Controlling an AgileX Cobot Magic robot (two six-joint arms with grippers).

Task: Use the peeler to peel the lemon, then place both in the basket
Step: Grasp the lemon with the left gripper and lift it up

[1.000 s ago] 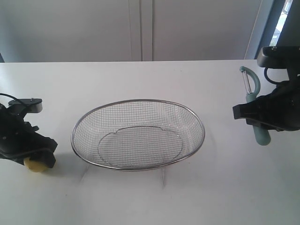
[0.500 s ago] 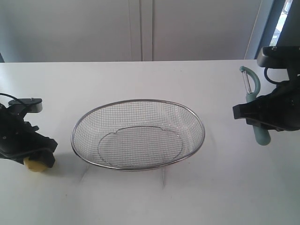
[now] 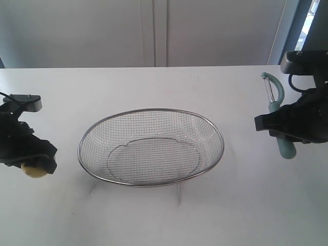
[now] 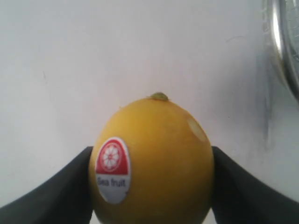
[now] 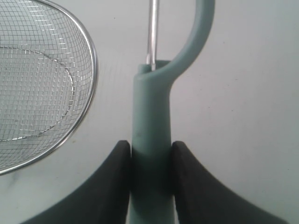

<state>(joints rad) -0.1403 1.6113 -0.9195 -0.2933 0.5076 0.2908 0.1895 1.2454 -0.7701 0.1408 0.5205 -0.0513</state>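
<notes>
Two full grips: left gripper (image 3: 32, 163) clasps lemon (image 4: 152, 163), nine o'clock of basket (image 3: 82, 141); right gripper (image 5: 149, 163) pinches peeler (image 5: 150, 107), three o'clock; peeling seemingly pending, needing the two brought together.

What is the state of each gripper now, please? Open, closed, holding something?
Left gripper: closed on the lemon.
Right gripper: closed on the peeler, at its handle.
</notes>
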